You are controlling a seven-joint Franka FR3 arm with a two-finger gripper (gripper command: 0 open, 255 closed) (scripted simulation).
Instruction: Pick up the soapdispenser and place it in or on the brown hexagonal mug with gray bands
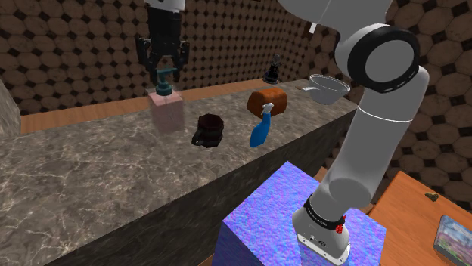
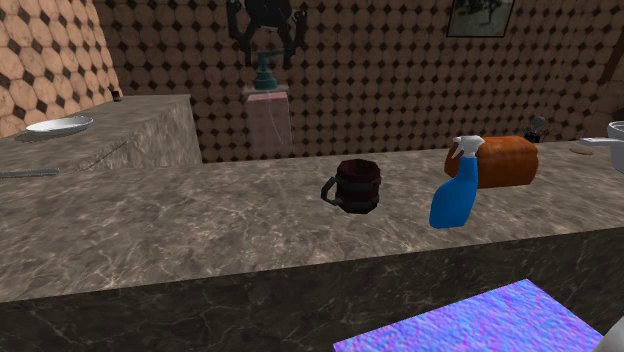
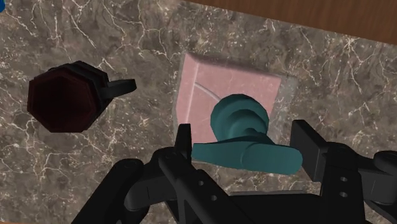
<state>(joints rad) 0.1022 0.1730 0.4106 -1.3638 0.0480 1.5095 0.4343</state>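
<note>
The soap dispenser (image 1: 166, 113) has a pale pink square body and a teal pump (image 3: 245, 137). It hangs upright just above the marble counter (image 1: 91, 174). My gripper (image 1: 163, 72) comes down from above, and its black fingers (image 3: 184, 139) clasp the pump head from both sides. The dark brown hexagonal mug (image 1: 208, 130) stands on the counter toward the shoulder view's right of the dispenser, with its handle pointing at the dispenser (image 3: 229, 89). In the second exterior view the gripper (image 2: 265, 50) holds the dispenser (image 2: 268, 118) behind and to the left of the mug (image 2: 356, 185).
A blue spray bottle (image 1: 261, 128) and a brown loaf (image 1: 268, 100) stand past the mug. A white bowl (image 1: 329, 88) sits at the counter's far end. A plate (image 2: 58, 125) lies on a side counter. The patterned wall runs close behind.
</note>
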